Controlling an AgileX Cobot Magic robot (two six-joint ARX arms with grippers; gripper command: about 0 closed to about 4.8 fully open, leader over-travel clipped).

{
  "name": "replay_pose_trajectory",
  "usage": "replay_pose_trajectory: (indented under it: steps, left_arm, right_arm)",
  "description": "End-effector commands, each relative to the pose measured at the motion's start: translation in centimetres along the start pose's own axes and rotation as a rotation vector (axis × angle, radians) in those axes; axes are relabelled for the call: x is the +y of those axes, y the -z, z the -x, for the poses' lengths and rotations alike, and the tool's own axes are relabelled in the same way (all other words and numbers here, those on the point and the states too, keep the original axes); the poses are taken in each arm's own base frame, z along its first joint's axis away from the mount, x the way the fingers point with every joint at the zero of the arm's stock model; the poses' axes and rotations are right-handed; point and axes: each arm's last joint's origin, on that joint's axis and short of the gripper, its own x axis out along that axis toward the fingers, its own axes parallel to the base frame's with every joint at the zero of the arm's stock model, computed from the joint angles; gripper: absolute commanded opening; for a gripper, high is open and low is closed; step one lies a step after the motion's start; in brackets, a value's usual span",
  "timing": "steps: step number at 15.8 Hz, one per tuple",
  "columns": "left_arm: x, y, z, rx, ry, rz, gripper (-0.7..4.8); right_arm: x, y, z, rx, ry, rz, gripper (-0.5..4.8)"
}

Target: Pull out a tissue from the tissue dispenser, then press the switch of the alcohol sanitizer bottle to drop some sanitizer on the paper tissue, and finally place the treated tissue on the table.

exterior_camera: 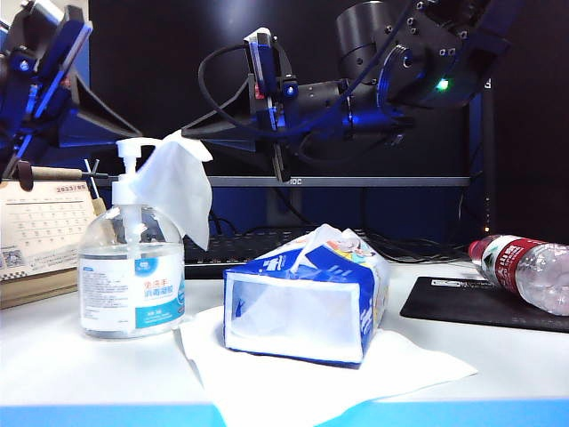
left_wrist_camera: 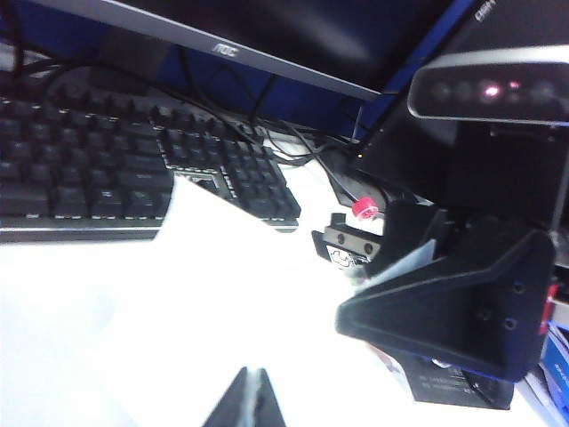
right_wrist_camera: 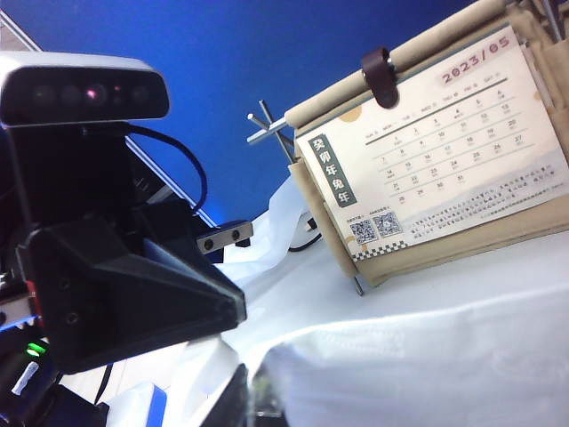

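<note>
R gripper point(exterior_camera: 191, 135) pinches tissue point(exterior_camera: 178, 191) shut, just beside pump head point(exterior_camera: 133, 156); L gripper point(left_wrist_camera: 247, 391) clamped, nothing visibly held, far left.

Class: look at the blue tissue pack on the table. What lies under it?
A large white paper sheet lies spread under the tissue pack, on the table. The part of the sheet beneath the pack is covered.

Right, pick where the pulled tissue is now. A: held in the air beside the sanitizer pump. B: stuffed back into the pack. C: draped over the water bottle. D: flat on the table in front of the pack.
A: the tissue hangs from the right pincer, shut on it, next to the pump of the sanitizer bottle.
</note>
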Motion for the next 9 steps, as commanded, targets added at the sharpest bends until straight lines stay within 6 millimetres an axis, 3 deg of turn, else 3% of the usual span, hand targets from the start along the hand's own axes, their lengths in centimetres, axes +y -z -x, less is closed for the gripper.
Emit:
replay_pose_trajectory:
  steps: [1, 9]
  left_arm:
    - [0.67, 1.4, 0.06, 0.092, -0.057, 0.04, -0.05]
    - [0.79, 2.12, -0.06, 0.138, -0.108, 0.017, -0.05]
  right_arm:
    - [0.23, -0.31, 0.01, -0.009, -0.009, 0.017, -0.05]
    - [0.23, -0.32, 0.01, -0.01, -0.007, 0.018, -0.05]
